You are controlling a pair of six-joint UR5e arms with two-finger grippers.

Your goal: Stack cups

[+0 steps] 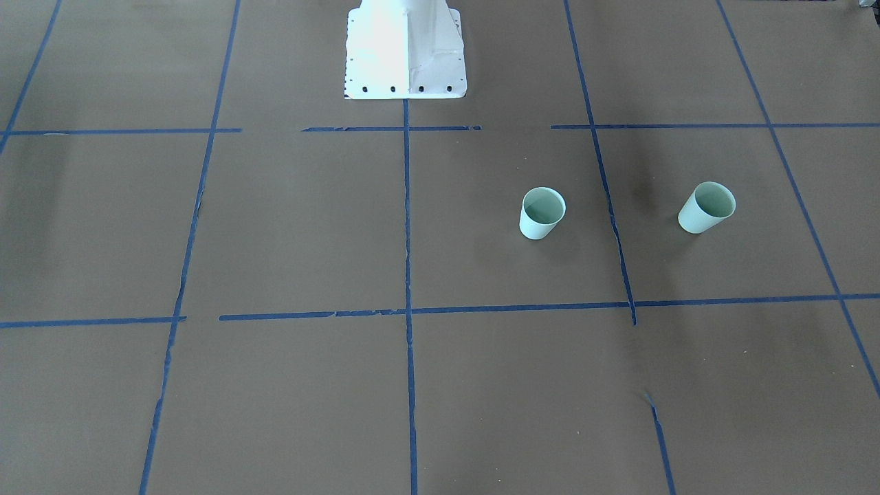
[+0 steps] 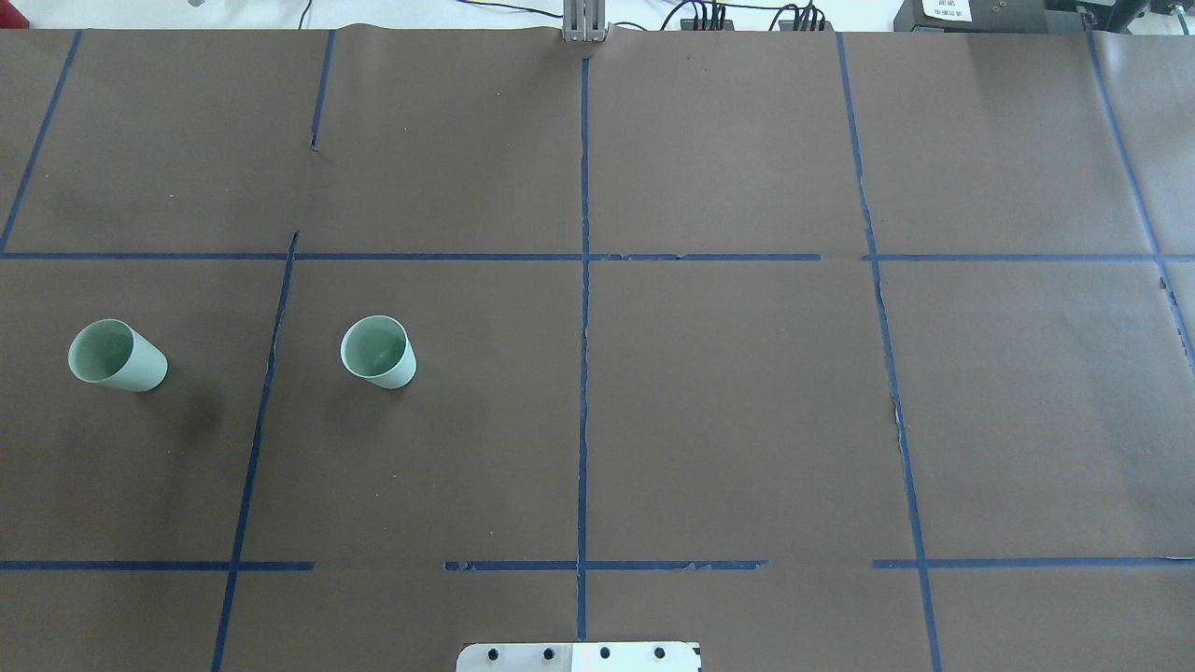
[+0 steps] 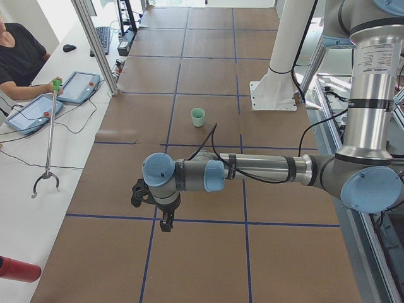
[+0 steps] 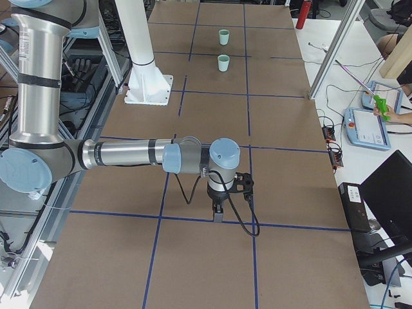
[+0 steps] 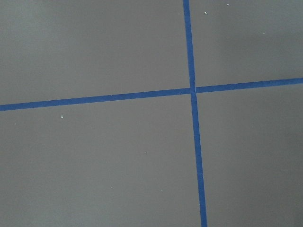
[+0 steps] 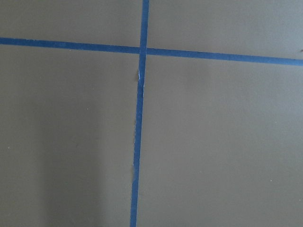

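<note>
Two pale mint-green cups stand upright and apart on the brown table, on the robot's left side. One cup (image 2: 378,352) (image 1: 542,213) is nearer the centre line. The other cup (image 2: 117,355) (image 1: 707,207) is near the table's left end. Both show far off in the exterior right view (image 4: 223,63) (image 4: 223,37). The left gripper (image 3: 165,221) hangs over the table's left end, fingers pointing down. The right gripper (image 4: 219,209) hangs over the right end, far from the cups. I cannot tell whether either is open or shut. The wrist views show only table.
Blue tape lines (image 2: 583,327) grid the brown paper. The white robot base (image 1: 405,51) stands at the table's robot-side edge. Operators with tablets (image 3: 79,87) (image 4: 367,125) and a grabber stick (image 3: 49,136) are on the far side, beyond an aluminium post (image 3: 95,44).
</note>
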